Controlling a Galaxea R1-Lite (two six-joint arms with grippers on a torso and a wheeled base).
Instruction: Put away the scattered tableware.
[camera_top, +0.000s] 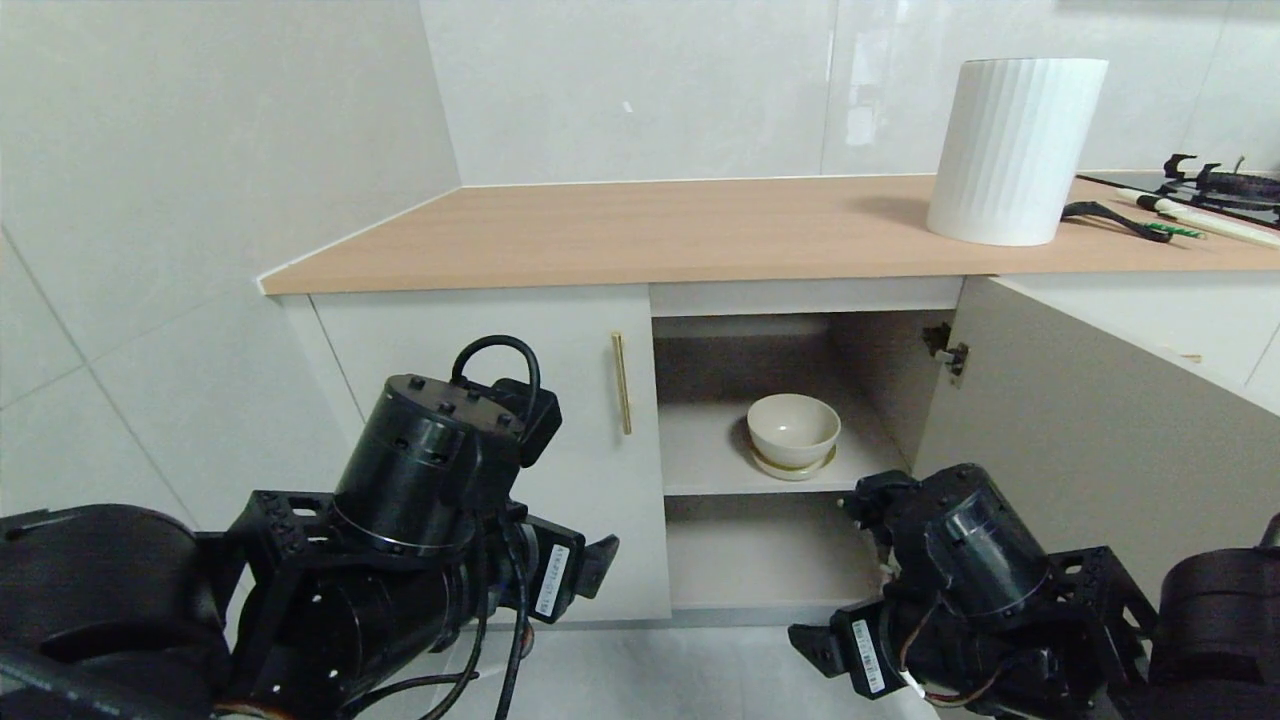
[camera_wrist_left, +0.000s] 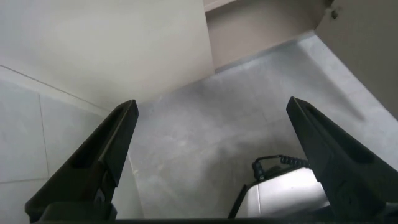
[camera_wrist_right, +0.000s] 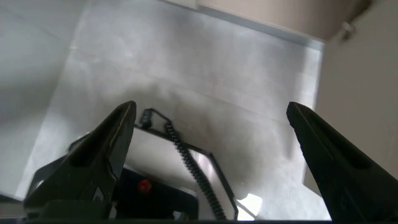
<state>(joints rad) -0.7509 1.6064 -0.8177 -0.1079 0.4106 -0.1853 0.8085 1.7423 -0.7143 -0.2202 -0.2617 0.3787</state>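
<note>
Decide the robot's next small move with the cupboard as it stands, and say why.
Probably bring the right gripper up to the open cupboard door and push it shut. The bowl already sits on a saucer on the upper shelf, and both grippers are open and empty, low over the floor.

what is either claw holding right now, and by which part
Nothing is held. The left claw and the right claw are both open and empty. The bowl sits on the cabinet shelf.
</note>
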